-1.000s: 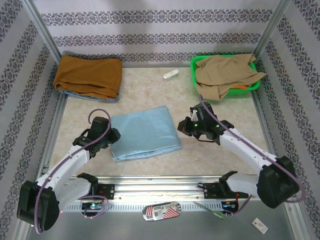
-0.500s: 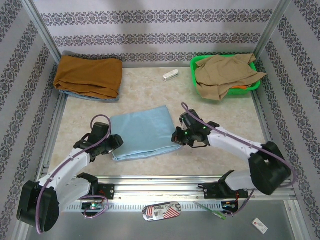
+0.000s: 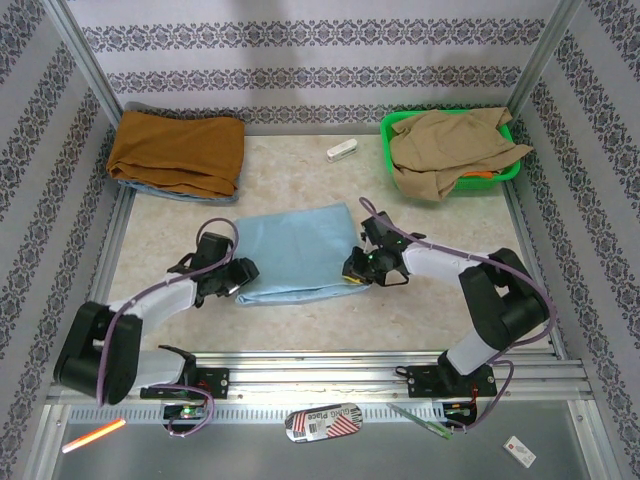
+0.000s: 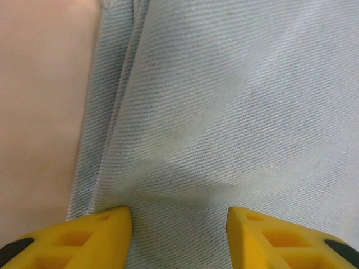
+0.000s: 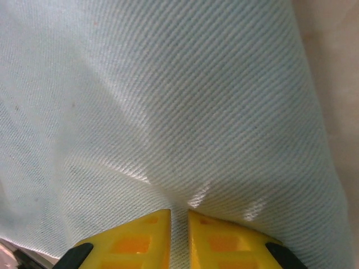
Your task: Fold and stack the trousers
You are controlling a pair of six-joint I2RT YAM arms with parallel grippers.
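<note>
Trousers lie folded mid-bench. My left gripper straddles their left edge, jaws apart. My right gripper is almost closed, resting on the cloth. Folding looks done; next I open my right gripper wider.

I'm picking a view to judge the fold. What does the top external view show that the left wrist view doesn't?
Top external adds the whole outline of the trousers, the rust-orange garment and the tan garment in the green bin. Left wrist adds the twill weave, stacked fold edges and the left claw, fingers apart over the cloth. Both show pale blue trousers on the beige table.
</note>
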